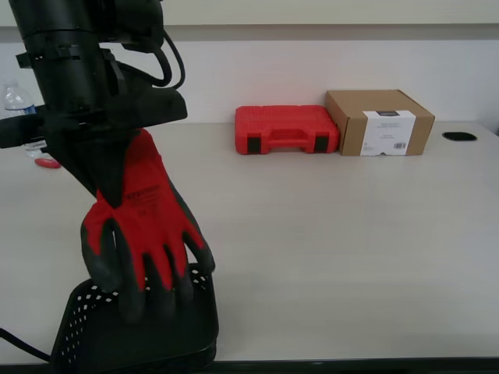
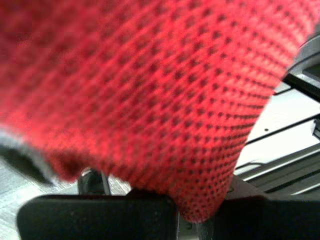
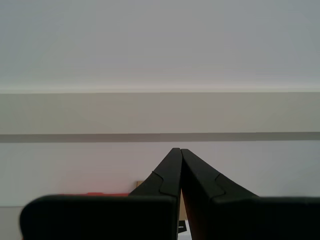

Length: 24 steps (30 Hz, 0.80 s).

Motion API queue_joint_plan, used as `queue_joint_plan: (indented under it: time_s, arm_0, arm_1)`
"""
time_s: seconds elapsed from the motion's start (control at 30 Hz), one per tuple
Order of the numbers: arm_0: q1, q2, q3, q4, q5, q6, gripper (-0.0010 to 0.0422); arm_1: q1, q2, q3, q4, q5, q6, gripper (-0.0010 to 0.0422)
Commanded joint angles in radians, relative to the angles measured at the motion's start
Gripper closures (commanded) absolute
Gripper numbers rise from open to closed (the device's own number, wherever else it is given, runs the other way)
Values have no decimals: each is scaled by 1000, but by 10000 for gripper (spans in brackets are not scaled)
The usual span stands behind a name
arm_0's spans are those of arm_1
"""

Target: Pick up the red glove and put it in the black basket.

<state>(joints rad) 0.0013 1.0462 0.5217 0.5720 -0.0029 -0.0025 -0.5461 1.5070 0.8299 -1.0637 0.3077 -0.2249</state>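
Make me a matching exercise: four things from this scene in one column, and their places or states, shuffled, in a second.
1. red glove
2. black basket
3. red tool case
4. my second gripper

A. shut on nothing, aimed at the wall
B. hanging from my first gripper
C. beside the cardboard box
D. under the dangling fingers

Pairs: 1-B, 2-D, 3-C, 4-A

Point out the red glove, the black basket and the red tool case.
red glove (image 1: 148, 210): exterior view, on its red knit back.
black basket (image 1: 86, 331): exterior view, on its perforated side wall.
red tool case (image 1: 286, 128): exterior view, on its lid near the handle.
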Motion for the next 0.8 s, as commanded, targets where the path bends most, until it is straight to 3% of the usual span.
queue_joint_plan:
  time_s: [0.03, 0.33, 0.5, 0.63, 0.73, 0.8]
  arm_0:
    - [0, 0, 1, 2, 0, 3, 412]
    - [0, 0, 1, 2, 0, 3, 412]
    - [0, 0, 1, 2, 0, 3, 412]
    - [0, 0, 1, 2, 0, 3, 412]
    - [0, 0, 1, 2, 0, 3, 412]
    - [0, 0, 1, 2, 0, 3, 412]
  arm_1:
    - [-25, -42, -39, 6, 6, -38, 413]
    - [-23, -46, -49, 69, -10, -55, 403]
    - [-21, -46, -49, 72, -39, -76, 228]
    - [-20, -46, -41, 78, -38, -92, 139]
    - [-20, -47, 21, 79, -37, -97, 161]
    - [-21, -47, 89, 79, -37, -98, 207]
